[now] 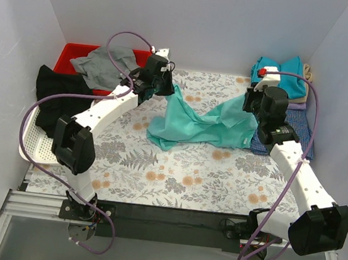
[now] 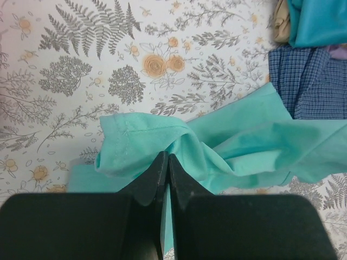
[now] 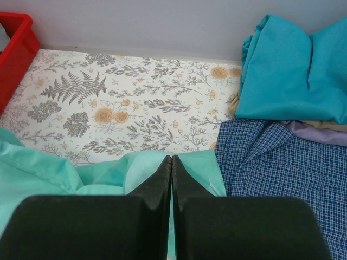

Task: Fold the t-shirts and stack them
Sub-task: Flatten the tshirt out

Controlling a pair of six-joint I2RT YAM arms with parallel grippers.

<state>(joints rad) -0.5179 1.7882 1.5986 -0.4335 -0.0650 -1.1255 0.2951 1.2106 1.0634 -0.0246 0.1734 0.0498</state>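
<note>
Left pincer [image 2: 167,158] and right pincer [image 3: 172,159] pinch mint-green tee [image 1: 193,127].

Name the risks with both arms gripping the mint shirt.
The left end effector and right end effector each pinch a thin edge of the mint-green t-shirt, so it may slip. The cloth sags bunched between them; a fold could set crooked. Its right end lies against the blue check shirt, which might get dragged.

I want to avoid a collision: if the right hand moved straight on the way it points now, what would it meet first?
Beyond the mint shirt that the right hand grips, probably the back wall; depth is unclear.
</note>
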